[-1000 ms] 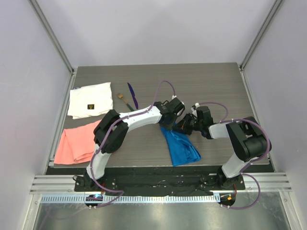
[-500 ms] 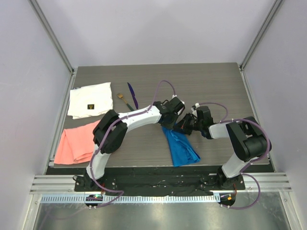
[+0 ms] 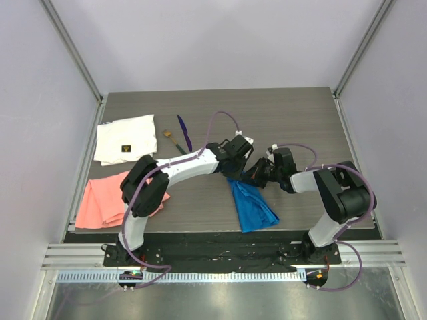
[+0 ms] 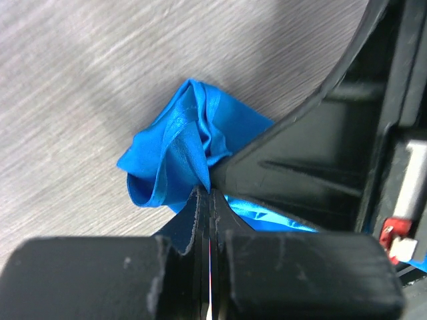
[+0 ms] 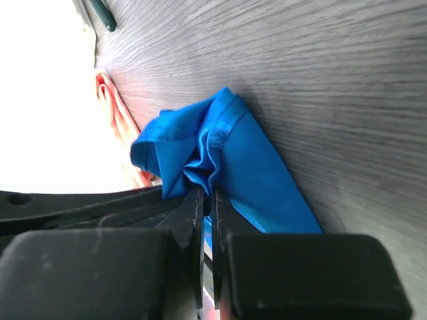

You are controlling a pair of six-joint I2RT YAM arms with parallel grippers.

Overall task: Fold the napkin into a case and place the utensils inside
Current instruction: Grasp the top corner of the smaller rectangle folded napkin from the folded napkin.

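a: start wide. where does the napkin sit on the table (image 3: 293, 113)?

b: the napkin (image 3: 255, 208) lies right of centre, near the front edge, bunched into a narrow blue strip. its long axis runs from its far end, by the grippers, down and to the right toward the right arm's base.

a: and the arms?

b: both meet at that far end. the left gripper (image 3: 238, 172) reaches in from the left and the right gripper (image 3: 256, 177) from the right, nearly tip to tip.

a: holding anything?

b: yes. each wrist view shows jaws pressed tight together with a puckered fold of blue cloth pinched between them. both are clamped on the same end, just beside each other.

a: what does the next move turn on?

b: my read: the strip trails toward the near right, so a pull to spread or refold it has to work against that line, and the two grips would need to part sideways.

a: the utensils?

b: the purple piece (image 3: 184, 133) and the green-handled piece (image 3: 172, 139) lie side by side, far left of the grippers, well apart from the cloth and nearer the left arm. no case is formed yet.
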